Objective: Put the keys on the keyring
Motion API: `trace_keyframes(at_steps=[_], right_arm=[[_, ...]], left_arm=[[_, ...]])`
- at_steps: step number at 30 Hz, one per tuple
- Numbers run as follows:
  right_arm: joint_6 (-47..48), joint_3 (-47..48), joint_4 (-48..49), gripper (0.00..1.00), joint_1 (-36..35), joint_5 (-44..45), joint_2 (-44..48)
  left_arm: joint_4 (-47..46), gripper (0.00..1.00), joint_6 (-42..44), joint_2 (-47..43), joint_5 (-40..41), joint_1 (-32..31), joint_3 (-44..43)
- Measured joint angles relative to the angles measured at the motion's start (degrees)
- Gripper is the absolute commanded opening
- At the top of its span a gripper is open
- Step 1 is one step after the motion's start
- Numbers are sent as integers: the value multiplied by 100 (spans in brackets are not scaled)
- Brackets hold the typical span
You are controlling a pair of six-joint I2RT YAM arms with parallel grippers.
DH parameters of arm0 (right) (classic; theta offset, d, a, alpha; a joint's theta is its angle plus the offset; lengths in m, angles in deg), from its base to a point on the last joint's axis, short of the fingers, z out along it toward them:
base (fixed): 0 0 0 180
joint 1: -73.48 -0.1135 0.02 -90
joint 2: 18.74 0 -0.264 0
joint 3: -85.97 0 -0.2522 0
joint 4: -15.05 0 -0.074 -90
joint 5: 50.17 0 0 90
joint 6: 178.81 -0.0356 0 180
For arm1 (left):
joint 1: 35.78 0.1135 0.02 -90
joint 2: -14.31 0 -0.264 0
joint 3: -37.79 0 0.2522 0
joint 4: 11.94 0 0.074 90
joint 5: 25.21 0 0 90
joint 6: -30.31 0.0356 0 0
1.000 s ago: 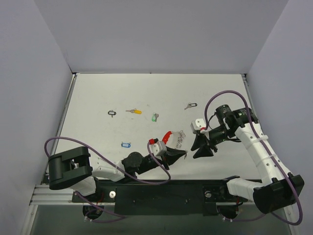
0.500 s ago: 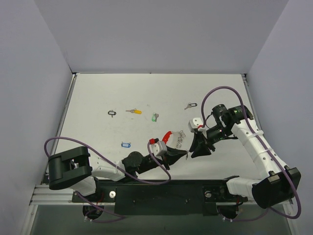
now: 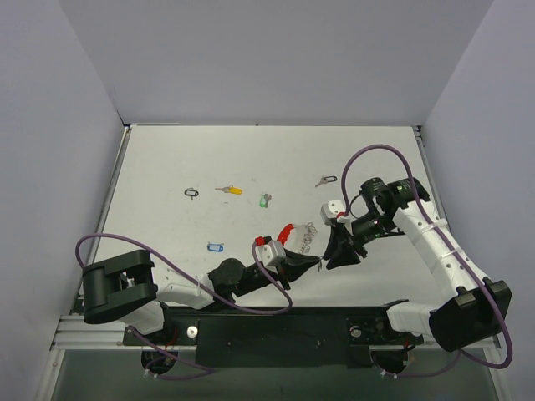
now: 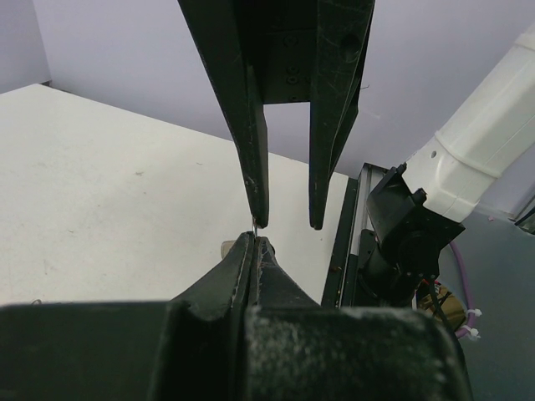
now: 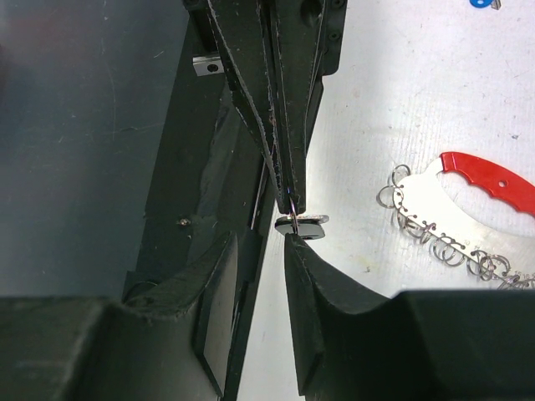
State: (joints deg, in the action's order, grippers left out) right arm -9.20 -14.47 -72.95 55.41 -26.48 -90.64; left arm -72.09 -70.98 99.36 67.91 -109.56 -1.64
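**Tools meet tip to tip beside the keyring**

Pale lilac walls (image 3: 267, 58) close in a white surface (image 3: 167, 159), with both arms reaching toward its near middle. The left tool (image 4: 255, 242) has its fingers pressed together, pinching a thin silver wire at the very tip. In the right wrist view this wire leads to a small dark-tagged key (image 5: 302, 222), silver-rimmed, though it is too small to make out further. The right tool (image 4: 288, 224) points straight at the left one. Its two fingers stand a little apart with open space between them, and one fingertip touches the wire. The dark-tagged key sits against the tip of one right finger, not clamped between the two.

The keyring (image 3: 287, 230) lies flat on the surface just beyond the left tool, its red band joined to a string of small silver loops (image 5: 426, 234).

Farther back, five keys lie scattered and well apart: a black-tagged key (image 3: 192, 193), a yellow-tagged key (image 3: 229, 190), a green-tagged key (image 3: 265, 200), a blue-tagged key (image 3: 216, 247) nearer the left arm, and a second black-tagged one (image 3: 325, 180) toward the right.
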Motion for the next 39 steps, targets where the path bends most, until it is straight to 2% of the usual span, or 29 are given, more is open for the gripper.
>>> trace_keyframes(at_steps=[17, 39], right_arm=[[-9, 129, -4, 25, 4, -2, -2], [-17, 151, 42, 0, -120, 4, -116]], left_arm=[[-4, 0, -7, -63, -42, 0, -57], [-11, 0, -57, -61, -68, -15, -63]])
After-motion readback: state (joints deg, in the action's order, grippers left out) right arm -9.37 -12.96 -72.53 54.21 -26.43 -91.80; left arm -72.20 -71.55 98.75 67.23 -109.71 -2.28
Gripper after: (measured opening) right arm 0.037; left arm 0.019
